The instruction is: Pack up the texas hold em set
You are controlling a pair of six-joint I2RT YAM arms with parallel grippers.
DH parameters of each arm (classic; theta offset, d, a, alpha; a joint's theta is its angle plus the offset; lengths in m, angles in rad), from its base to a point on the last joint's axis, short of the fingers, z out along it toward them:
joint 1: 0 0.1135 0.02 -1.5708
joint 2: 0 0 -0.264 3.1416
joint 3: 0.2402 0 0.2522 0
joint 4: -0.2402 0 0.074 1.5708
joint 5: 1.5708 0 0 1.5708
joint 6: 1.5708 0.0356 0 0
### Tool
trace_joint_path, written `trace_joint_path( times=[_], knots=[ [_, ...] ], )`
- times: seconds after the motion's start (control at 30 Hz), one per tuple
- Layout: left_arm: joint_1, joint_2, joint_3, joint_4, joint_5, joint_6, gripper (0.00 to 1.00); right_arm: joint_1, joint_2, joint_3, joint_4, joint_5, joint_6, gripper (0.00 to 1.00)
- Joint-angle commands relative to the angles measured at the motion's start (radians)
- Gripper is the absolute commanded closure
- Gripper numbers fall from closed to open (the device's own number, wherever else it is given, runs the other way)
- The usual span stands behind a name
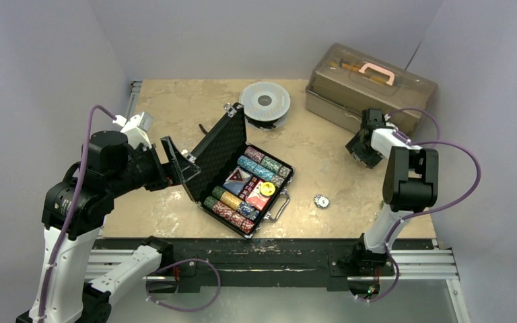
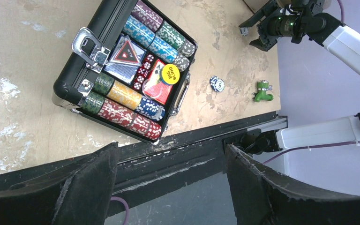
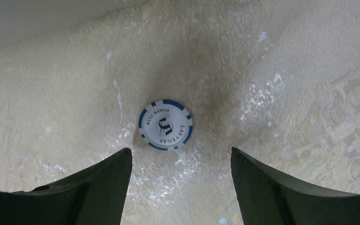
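The black case (image 1: 219,142) stands open in the middle of the desk (image 1: 168,108) with its lid raised, presumably so that the last pieces can be put in before it is shut. Its tray is almost filled with rows of chips, two card decks, red dice and a yellow disc (image 2: 170,73). One blue-and-white chip (image 3: 165,124) lies flat on the desk, to the right of the case and apart from it. The right pincer (image 3: 180,152) is pointed at this chip, wide open with nothing gripped, probably in order to pick it up. The left pincer (image 2: 171,146) is also spread wide and empty, beside the lid's edge; whether the lid is touched cannot be told. A small green object (image 2: 262,91) near the desk edge cannot be identified, and it is not seen in the top view.
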Motion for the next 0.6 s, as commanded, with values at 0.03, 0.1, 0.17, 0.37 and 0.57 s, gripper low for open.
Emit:
trace_joint_path(
  times=[0.03,0.1,0.17,0.37,0.57],
  knots=[
    [-0.006,-0.002,0.009,0.006,-0.004,-0.003,0.20,-0.026,0.070,0.081,0.100,-0.038,-0.080,0.32],
    [-0.005,-0.005,0.008,0.006,-0.002,-0.006,0.20,-0.026,0.085,0.089,0.097,-0.035,-0.088,0.32],
    [-0.005,-0.007,0.005,0.005,-0.003,-0.009,0.20,-0.025,0.090,0.088,0.096,-0.032,-0.099,0.32],
    [-0.006,-0.016,-0.001,0.002,-0.002,-0.016,0.20,-0.026,0.115,0.091,0.092,-0.024,-0.126,0.35],
    [-0.005,-0.017,0.001,-0.002,0.000,-0.015,0.20,-0.026,0.122,0.094,0.093,-0.033,-0.149,0.38]
  ],
)
